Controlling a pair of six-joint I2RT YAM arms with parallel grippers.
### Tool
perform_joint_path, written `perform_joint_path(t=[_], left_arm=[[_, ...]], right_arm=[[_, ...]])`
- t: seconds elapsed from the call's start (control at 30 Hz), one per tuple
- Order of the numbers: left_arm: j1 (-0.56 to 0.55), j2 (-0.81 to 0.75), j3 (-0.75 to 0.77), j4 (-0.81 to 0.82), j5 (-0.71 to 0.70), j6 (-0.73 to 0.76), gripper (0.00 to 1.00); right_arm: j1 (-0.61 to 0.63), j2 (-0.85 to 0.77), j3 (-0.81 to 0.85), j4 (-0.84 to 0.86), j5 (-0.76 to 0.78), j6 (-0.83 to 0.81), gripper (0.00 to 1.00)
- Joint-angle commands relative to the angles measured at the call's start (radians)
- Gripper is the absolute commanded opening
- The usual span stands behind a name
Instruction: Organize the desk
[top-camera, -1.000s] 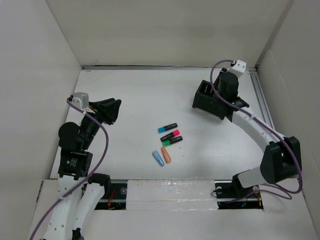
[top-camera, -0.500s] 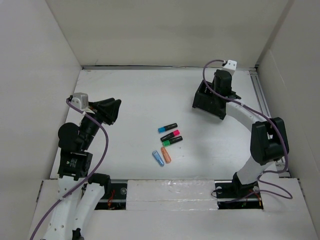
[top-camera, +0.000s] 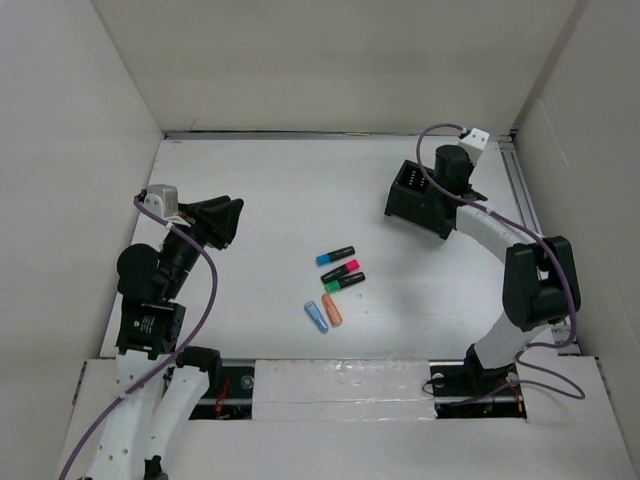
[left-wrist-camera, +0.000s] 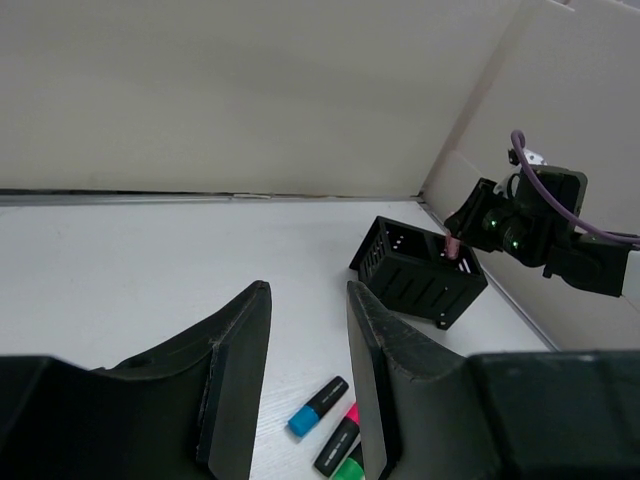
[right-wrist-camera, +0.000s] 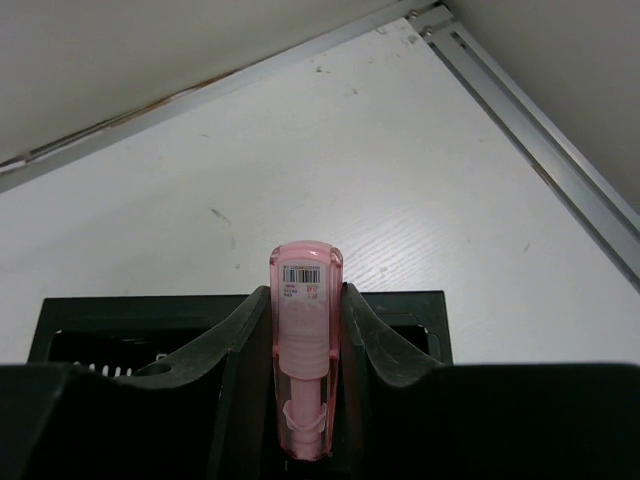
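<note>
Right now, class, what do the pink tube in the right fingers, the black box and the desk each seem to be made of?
Pink tube: probably plastic, glossy and slightly see-through, with a printed barcode label.
Black box: likely hard plastic, matte, with slotted walls.
Desk: white matte board, perhaps laminate; faint grain and scuffs show.

Even bright light, soft shadows.

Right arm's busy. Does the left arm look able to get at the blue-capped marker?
Probably yes: the left claw is open and empty, with only bare desk between it and the blue-capped marker.
</note>
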Motion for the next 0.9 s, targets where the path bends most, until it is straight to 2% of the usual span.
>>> perform_joint_path(t=[0.0,0.03,0.13,0.17,0.23,0.27,0.33,0.37,0.43,0.47,0.53,0.57,0.63,0.73,0.8,0.83,0.87], left_arm=[[0.004,0.003,-0.006,0.06,0.026,-0.009,0.32],[0.004,0.002,-0.008,0.062,0.023,-0.009,0.33],[0.004,0.005,-0.008,0.057,0.019,-0.01,0.32],[0.004,0.003,-0.008,0.059,0.023,-0.01,0.32],[0.004,0.002,-0.008,0.06,0.024,-0.009,0.32],[0.004,0.002,-0.006,0.053,0.012,-0.007,0.32],[0.004,-0.003,-0.002,0.051,0.009,-0.004,0.33],[0.004,-0.008,-0.002,0.053,0.01,-0.003,0.33],[0.004,-0.012,0.0,0.05,-0.008,0.0,0.32],[0.004,-0.015,0.001,0.042,-0.017,0.002,0.32],[0.004,-0.021,0.003,0.037,-0.025,0.005,0.33],[0.004,-0.024,0.003,0.042,-0.027,0.005,0.32],[0.004,-0.021,0.001,0.04,-0.033,0.003,0.32],[0.004,-0.02,0.006,0.033,-0.034,0.003,0.32],[0.004,-0.021,0.004,0.037,-0.03,0.002,0.33],[0.004,-0.021,0.004,0.039,-0.028,0.003,0.33],[0.004,-0.02,0.006,0.033,-0.031,0.003,0.32]], right_arm=[[-0.006,-0.034,-0.006,-0.04,0.067,0.077,0.15],[0.004,-0.048,-0.012,-0.045,0.076,0.085,0.17],[0.004,-0.077,-0.035,-0.05,0.079,0.101,0.45],[0.013,-0.106,-0.038,-0.053,0.075,0.102,0.63],[0.013,-0.137,-0.038,-0.068,0.064,0.085,0.78],[0.046,-0.219,-0.044,-0.088,0.024,0.07,0.8],[0.063,-0.244,-0.055,-0.09,0.01,0.07,0.76],[0.085,-0.27,-0.067,-0.088,-0.025,0.065,0.68],[0.175,-0.345,-0.122,-0.067,-0.075,0.07,0.4],[0.206,-0.362,-0.15,-0.049,-0.159,0.07,0.14],[0.314,-0.388,-0.225,0.011,-0.242,0.076,0.0],[0.355,-0.388,-0.245,0.028,-0.316,0.078,0.0],[0.484,-0.367,-0.266,0.013,-0.352,0.076,0.0],[0.599,-0.312,-0.293,-0.033,-0.418,0.045,0.0],[0.691,-0.287,-0.286,-0.118,-0.404,0.03,0.14],[0.715,-0.276,-0.286,-0.139,-0.404,0.024,0.34],[0.734,-0.264,-0.286,-0.157,-0.412,0.018,0.44]])
